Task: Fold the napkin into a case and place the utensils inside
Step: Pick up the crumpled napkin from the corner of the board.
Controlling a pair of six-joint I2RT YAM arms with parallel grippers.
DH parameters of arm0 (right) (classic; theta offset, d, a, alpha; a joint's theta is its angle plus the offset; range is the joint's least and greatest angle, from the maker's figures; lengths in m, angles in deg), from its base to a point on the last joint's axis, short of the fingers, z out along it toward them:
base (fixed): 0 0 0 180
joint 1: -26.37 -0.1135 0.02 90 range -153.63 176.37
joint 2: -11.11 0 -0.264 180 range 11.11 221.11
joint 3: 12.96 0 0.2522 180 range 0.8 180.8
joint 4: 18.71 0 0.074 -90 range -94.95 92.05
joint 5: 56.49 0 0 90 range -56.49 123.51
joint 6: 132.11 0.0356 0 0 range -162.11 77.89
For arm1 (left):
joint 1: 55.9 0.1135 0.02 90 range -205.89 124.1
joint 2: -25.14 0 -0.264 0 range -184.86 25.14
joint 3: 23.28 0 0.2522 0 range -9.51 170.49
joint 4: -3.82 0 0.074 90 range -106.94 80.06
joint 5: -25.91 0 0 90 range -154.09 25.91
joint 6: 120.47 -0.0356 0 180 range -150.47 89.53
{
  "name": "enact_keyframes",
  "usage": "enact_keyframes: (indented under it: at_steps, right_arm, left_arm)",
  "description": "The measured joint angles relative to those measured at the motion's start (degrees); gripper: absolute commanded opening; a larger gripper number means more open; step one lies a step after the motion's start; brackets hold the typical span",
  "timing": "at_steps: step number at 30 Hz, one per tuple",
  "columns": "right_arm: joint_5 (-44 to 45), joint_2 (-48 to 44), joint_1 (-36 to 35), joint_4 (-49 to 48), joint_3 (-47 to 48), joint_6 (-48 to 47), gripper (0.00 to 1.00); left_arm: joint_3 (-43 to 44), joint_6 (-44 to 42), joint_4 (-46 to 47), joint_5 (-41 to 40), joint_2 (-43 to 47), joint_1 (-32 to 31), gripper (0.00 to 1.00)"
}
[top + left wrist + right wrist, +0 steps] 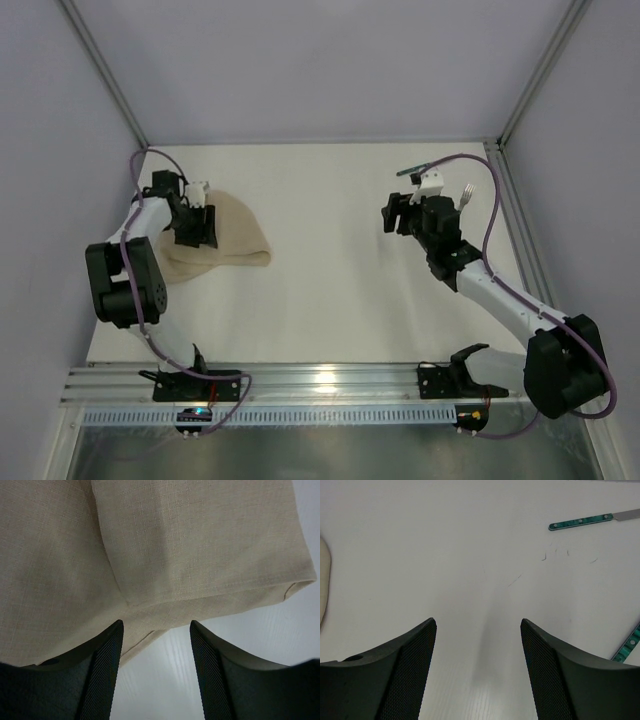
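- Beige-tan woven cloth, the napkin point(235, 238): at the left of the worktop point(330, 290), doubled over itself, a folded flap point(200, 545) on top of a wider layer in the left wrist view; broad and rounded, not yet a narrow case by the look of it.
- Probably light, limp and a little grippy to the touch; likely to sag, wrinkle and drag its lower layer along when pulled, with no stiffness to push against.
- Best taken, as a judgement, at the hemmed edge point(220, 602) or a corner, pinching only the layers meant to travel; a mid-cloth pinch likely to bunch it.
- Left jaws: just above the near edge of the cloth, parted wide, nothing gripped between them, the cloth's edge and bare worktop in the gap.
- Right jaws: over bare worktop, well apart from the cloth, likewise spread wide and empty.
- Knife point(590, 520) and fork point(467, 194): flat on the worktop at the far right, near each other but not touching, well apart from the napkin and outside it.
- Silver metal ends, dark green handles: thin, rigid, smooth and low against the surface; apt to slide or pivot under a careless pinch.
- Safest hold, in all likelihood, across the handle near its middle, jaws square to its length, one piece at a time.
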Motion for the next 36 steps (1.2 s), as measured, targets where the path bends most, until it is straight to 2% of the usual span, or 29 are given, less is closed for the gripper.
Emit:
enact_keyframes:
  at_steps: [8,12,18,21,25,28,36]
  right_arm:
    - [-2.32,0.52,-0.33,0.96,0.0,0.26,0.72]
    - [-2.32,0.55,-0.48,1.27,0.02,0.24,0.72]
    - [-2.47,1.33,-0.55,1.68,0.68,0.24,0.72]
    - [-2.67,1.81,-0.59,1.84,1.11,0.24,0.72]
    - [-2.78,1.81,-0.59,1.88,1.14,0.24,0.72]
    - [-2.78,1.81,-0.59,1.88,1.18,0.24,0.72]
    - [-4.68,1.81,-0.61,2.36,1.4,0.44,0.72]
  left_arm:
    - [0.63,0.22,1.33,-4.57,-8.63,-1.25,0.49]
    - [1.25,0.42,1.81,-4.66,-8.87,-1.42,0.48]
    - [1.44,0.33,2.34,-5.18,-9.38,-2.43,0.32]
    - [1.88,0.44,2.58,-5.46,-9.77,-2.73,0.22]
    - [1.99,1.25,3.39,-5.35,-9.84,-2.95,0.03]
    - [1.99,1.51,3.61,-5.09,-9.46,-3.02,0.0]
    - [3.52,1.7,2.99,-2.05,-3.63,-3.54,0.0]
